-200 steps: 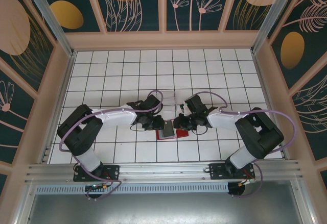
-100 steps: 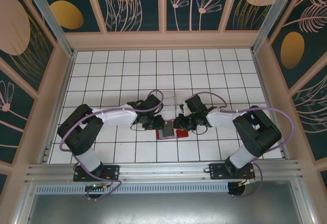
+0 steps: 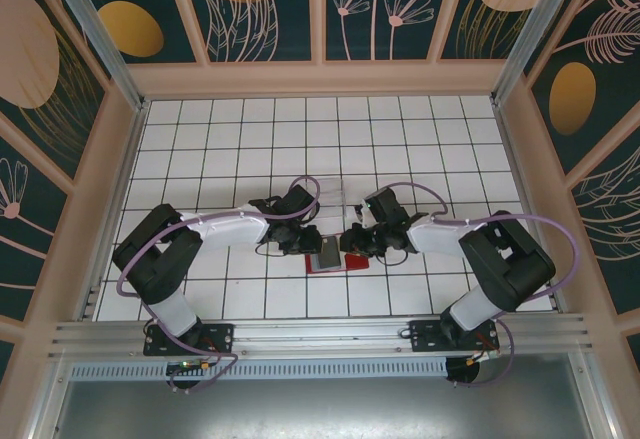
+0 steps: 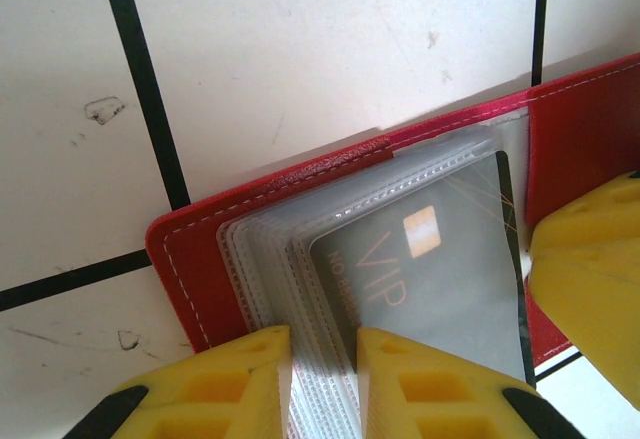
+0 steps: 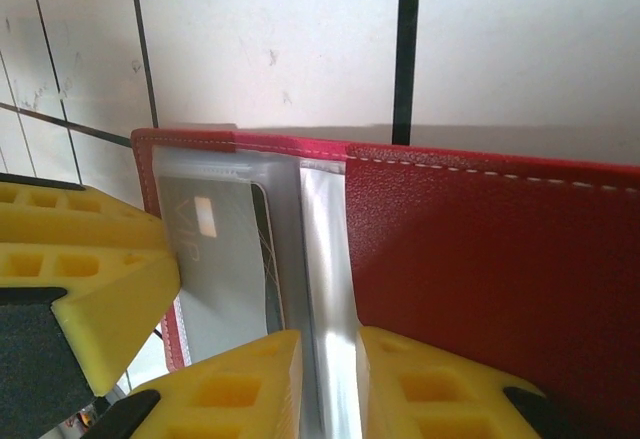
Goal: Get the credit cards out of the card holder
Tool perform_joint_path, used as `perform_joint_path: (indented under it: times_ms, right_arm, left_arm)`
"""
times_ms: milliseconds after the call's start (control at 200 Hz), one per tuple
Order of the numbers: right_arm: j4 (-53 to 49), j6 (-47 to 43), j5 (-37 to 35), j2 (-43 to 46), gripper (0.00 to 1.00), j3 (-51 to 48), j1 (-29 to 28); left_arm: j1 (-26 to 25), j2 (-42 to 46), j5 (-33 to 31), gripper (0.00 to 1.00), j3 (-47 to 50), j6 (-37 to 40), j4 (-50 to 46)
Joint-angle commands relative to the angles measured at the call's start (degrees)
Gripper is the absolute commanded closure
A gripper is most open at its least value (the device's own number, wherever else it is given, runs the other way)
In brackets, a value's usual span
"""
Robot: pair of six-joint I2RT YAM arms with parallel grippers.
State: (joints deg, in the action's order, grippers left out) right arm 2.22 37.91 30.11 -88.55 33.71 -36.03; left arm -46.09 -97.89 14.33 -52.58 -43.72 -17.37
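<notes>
The red card holder (image 3: 338, 263) lies open on the white tiles between both arms. In the left wrist view its grey-clear sleeves fan out, and a dark grey "VIP" credit card (image 4: 425, 269) sits inside the top sleeve. My left gripper (image 4: 322, 364) is part open over the stacked sleeve edges (image 4: 262, 259) at the holder's left side. My right gripper (image 5: 328, 374) is part open around a clear sleeve strip (image 5: 325, 249) beside the red cover (image 5: 490, 249). The same card (image 5: 215, 244) shows left of that strip. Other cards are hidden.
A transparent plastic box (image 3: 335, 190) stands on the tiles just behind the card holder. The two grippers (image 3: 305, 244) (image 3: 353, 241) are close together over the holder. Wooden walls ring the tiled floor (image 3: 230, 139).
The right arm's elbow has shifted slightly. The card holder and the left gripper stay where they were.
</notes>
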Motion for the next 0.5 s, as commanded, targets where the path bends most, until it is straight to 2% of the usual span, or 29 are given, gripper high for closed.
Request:
perform_joint_path:
  times_ms: [0, 495]
  right_arm:
    - [3.04, 1.44, 1.71, -0.79, 0.77, -1.29, 0.37]
    - [0.06, -0.29, 0.35, -3.35, 0.76, 0.42, 0.09]
  left_arm:
    - [-0.03, -2.83, -3.95, 0.75, 1.45, 0.78, -4.52]
    - [0.04, -2.22, -4.18, 0.76, 1.69, 0.81, -4.76]
